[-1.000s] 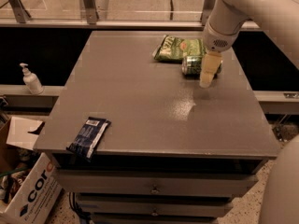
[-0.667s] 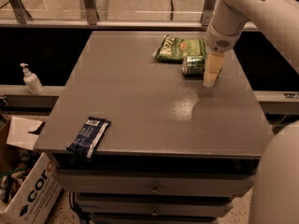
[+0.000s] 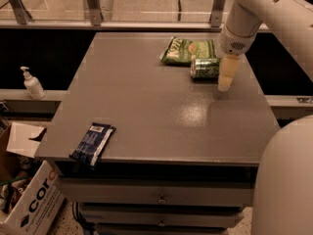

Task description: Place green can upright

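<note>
Obs., standing by the cabinet. The green can [image 3: 204, 67] lies on its side at the far right of the grey table top [image 3: 146, 111], silver end facing left, long axis roughly across the table. It sits just in front of the crinkled green snack bag [image 3: 188, 50], close to it or touching (can't separate them from here).

The gripper [image 3: 224, 84] hangs tip-down from the pale arm, right beside the can's right-hand end, its tip close above the table. Whether it is spread wide or drawn narrow I cannot tell; it shows as one cream shape. It carries nothing that I can see.

Reading: the gripper is low and at the can's end, probably because a toppled can has to be taken across its body or tipped from one end. The can is not yet upright, so the main step remains.

Risk (judgement only): a can on its side will roll, and the bag behind it may snag or shift.

Elsewhere: dark blue snack packet [image 3: 93, 142] overhanging the near left edge, well apart. Pump bottle [image 3: 32, 83] on the left ledge.
</note>
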{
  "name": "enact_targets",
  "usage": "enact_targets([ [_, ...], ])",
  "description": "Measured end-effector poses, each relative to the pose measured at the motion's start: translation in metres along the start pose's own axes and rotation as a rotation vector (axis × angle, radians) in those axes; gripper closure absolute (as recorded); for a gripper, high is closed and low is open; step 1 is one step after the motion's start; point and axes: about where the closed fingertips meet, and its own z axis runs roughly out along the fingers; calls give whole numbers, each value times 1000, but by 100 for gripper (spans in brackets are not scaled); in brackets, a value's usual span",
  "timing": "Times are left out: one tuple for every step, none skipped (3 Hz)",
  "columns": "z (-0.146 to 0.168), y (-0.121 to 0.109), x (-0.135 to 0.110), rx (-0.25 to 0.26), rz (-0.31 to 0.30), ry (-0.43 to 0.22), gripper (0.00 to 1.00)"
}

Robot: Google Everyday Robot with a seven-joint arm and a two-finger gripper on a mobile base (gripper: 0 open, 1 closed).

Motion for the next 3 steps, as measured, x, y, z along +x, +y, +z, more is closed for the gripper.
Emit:
enact_targets([
  [6, 2, 2, -26, 5, -2, 18],
  [14, 6, 1, -57, 22, -2, 41],
  [19, 9, -2, -83, 41, 8, 64],
])
